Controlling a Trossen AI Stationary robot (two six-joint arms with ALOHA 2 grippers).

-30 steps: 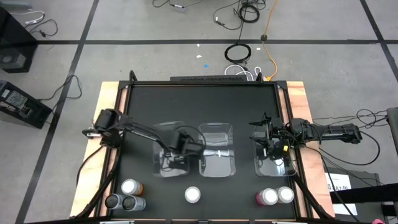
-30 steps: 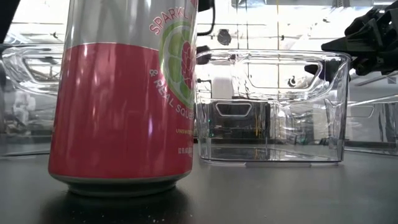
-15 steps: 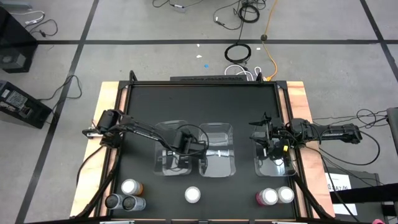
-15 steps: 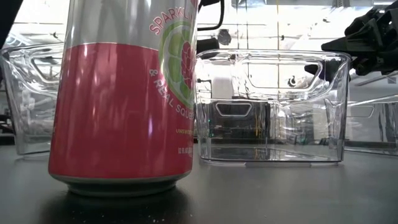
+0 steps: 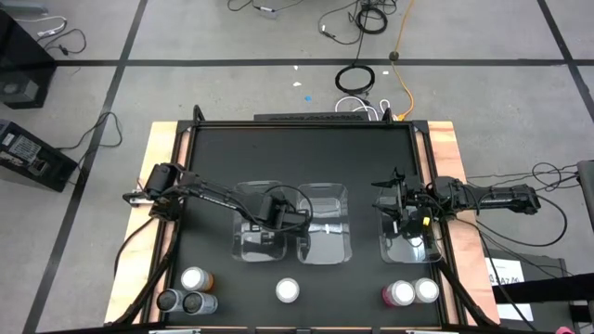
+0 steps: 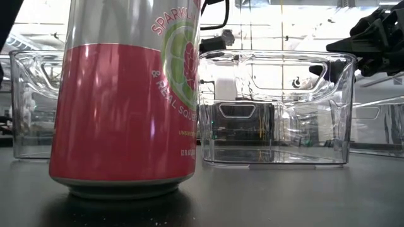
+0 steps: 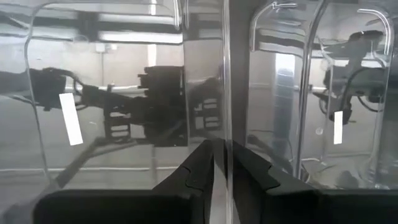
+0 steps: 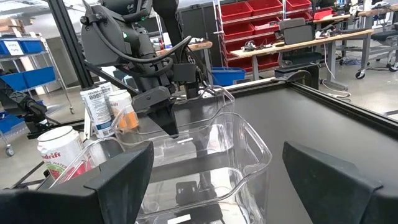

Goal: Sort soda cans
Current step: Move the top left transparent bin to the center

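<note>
So all six soda cans sit upright in a row along the near edge of the table, none in a bin yet. On the left side there's an orange can [image 5: 195,278] with two silver cans [image 5: 186,302] just beside it, a lone red can [image 5: 288,290] in the middle, and on the right a pink-red can [image 5: 399,294] touching a white-topped one [image 5: 426,289].

The left gripper [image 5: 263,237] is down at the left bin [image 5: 243,249], fingers [image 7: 198,168] pinched nearly together on the thin clear wall between that bin and the middle bin [image 5: 324,243]. It looks like a grip on the bin's edge, though the jaws may be starting to ease off. The right gripper [image 5: 397,215] hovers over the right bin [image 5: 408,249] with its fingers spread wide, holding nothing.

The thing the next move hangs on: every can lies toward the near table edge from both grippers, long axis vertical, so a side-on grab around the body seems the way in. The left arm is nearer the orange and silver trio, the right arm nearer the pink pair, and the middle can sits about between them, maybe a touch closer to the left.

Readable text: the low view shows the red can [image 6: 126,94] up close with "SPARKL…" along the top, a lime-and-raspberry picture, and "& REAL SQUE…" down the side. The rest is too small to make out.
</note>
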